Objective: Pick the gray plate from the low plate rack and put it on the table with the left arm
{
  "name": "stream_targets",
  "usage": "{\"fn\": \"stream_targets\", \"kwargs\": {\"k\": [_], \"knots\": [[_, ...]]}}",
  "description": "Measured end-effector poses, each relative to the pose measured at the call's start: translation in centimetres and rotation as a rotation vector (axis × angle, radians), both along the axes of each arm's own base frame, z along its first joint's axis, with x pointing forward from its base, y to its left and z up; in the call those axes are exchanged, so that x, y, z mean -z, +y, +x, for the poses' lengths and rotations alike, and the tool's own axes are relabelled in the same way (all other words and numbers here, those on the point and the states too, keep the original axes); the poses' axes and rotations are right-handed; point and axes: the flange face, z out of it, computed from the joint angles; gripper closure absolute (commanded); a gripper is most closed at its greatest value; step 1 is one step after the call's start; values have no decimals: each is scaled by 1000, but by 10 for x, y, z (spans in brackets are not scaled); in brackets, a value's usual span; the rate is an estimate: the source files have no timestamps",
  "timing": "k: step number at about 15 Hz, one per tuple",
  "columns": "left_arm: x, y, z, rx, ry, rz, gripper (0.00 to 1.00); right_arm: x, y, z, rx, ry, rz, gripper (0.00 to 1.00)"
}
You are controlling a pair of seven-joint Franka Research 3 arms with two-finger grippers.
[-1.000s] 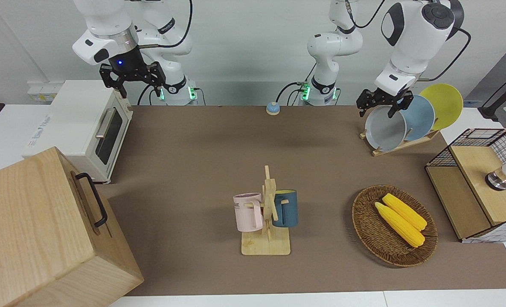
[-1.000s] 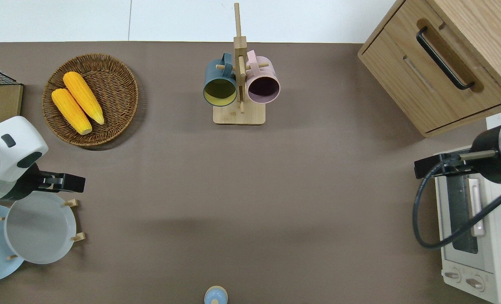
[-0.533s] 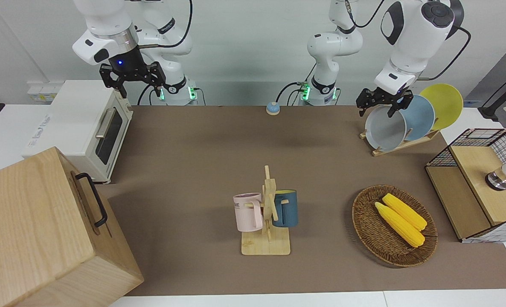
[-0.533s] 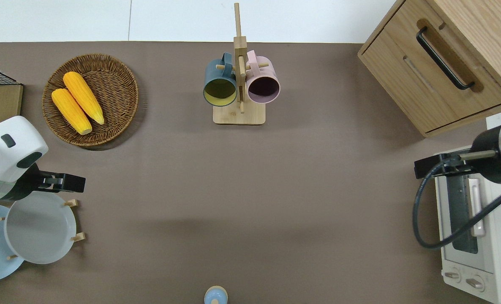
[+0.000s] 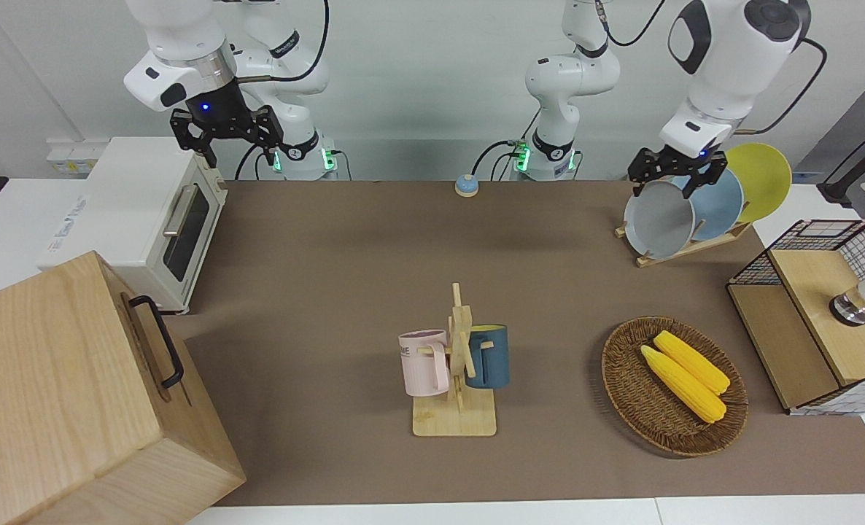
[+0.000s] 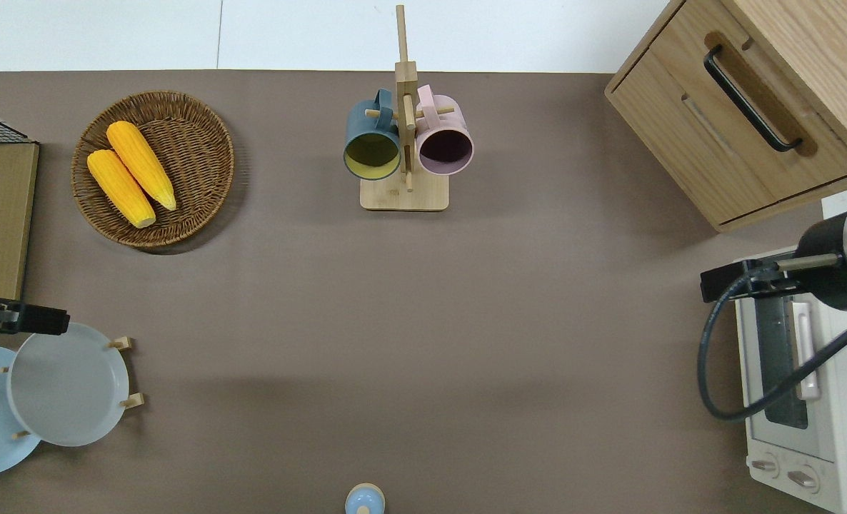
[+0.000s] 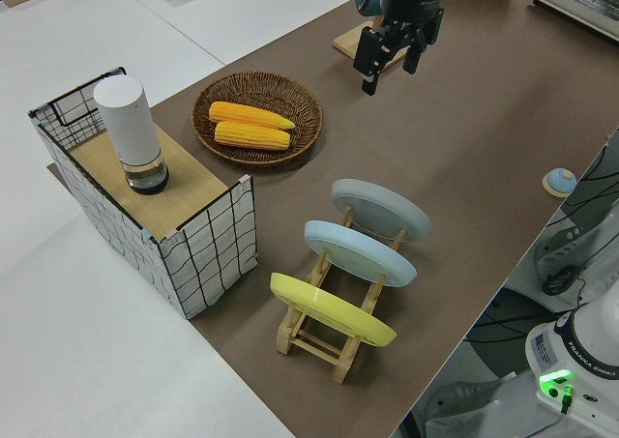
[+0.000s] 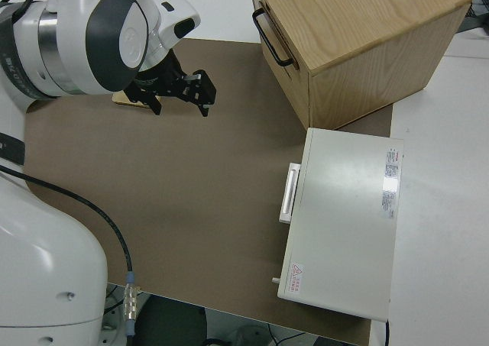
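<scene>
Gray plate (image 5: 657, 219) stood on edge in the end slot of the low plate rack (image 5: 684, 246), beside the blue plate (image 5: 717, 201). Left gripper (image 5: 672, 177) hung high, off to the side of the gray plate's top rim, fingers spread, holding nothing. Best to straddle that rim only, clear of the blue plate, then lift along the slot. Right arm parked. Pink mug (image 5: 424, 362) bore lettering too small to read.

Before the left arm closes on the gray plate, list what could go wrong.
1. The gray plate stands right beside the blue plate in the low plate rack; a finger could catch or drag the blue one.
2. The left gripper hangs open, not yet over the rim; a shallow pinch might slip.
</scene>
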Motion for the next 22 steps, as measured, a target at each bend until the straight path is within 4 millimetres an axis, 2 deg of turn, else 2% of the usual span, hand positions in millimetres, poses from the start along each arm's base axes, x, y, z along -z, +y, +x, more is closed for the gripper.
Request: {"fn": "stream_targets", "kwargs": {"k": [3,13,16,22], "knots": [[0,25,-3,-26,0,-7,7,0,0,0,0,0,0,11],[7,62,-14,-26,39,-9,9,0,0,0,0,0,0,13],[15,69,-18,-25,62,-7,9,0,0,0,0,0,0,11],[48,87,-33,-46,84,-17,9,0,0,0,0,0,0,11]]}}
